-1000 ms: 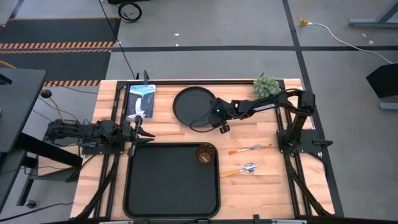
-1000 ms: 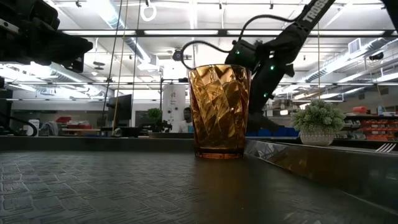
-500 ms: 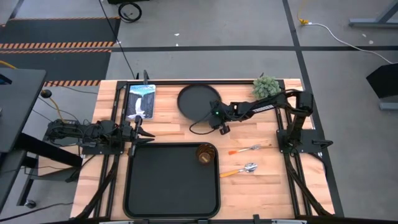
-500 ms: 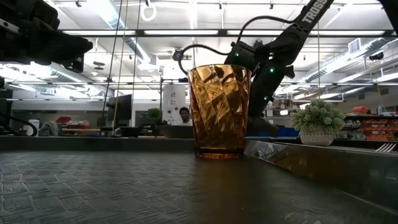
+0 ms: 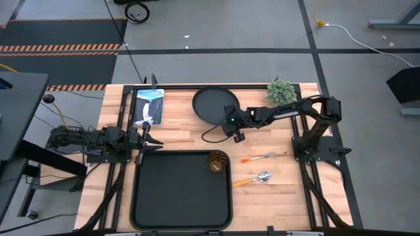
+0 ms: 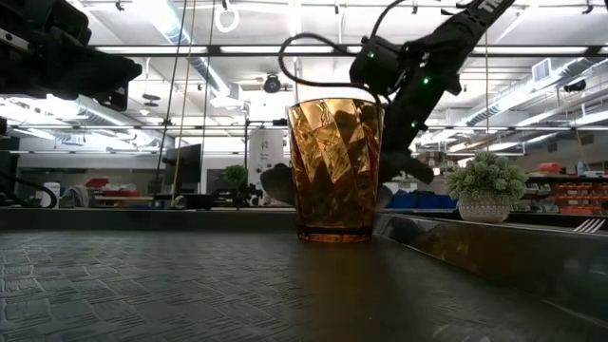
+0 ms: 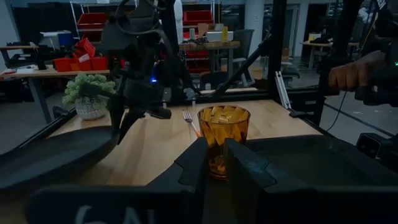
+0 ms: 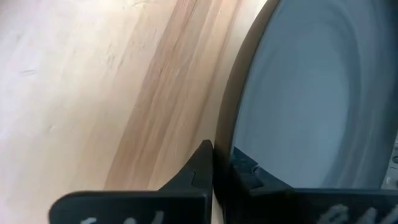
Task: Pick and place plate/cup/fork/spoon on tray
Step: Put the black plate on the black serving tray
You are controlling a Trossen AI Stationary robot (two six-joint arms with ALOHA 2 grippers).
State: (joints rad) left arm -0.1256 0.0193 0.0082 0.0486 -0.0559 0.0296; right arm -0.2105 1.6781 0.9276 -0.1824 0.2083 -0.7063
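table: wood, tray holds cup
right tool: clamped on plate rim, plate apparently tilted
left tool: narrow, parked

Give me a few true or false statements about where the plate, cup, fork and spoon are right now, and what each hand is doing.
1. The cup stands on the tray. True.
2. The plate lies on the tray. False: it is off the tray, tilted, its rim pinched by the right hand.
3. The fork and spoon lie on the wood beside the tray. True.
4. The left hand holds the cup. False: it waits by the tray's far left corner, holding nothing.
5. The small plant sits on the tray. False: it stands at the table's far edge.
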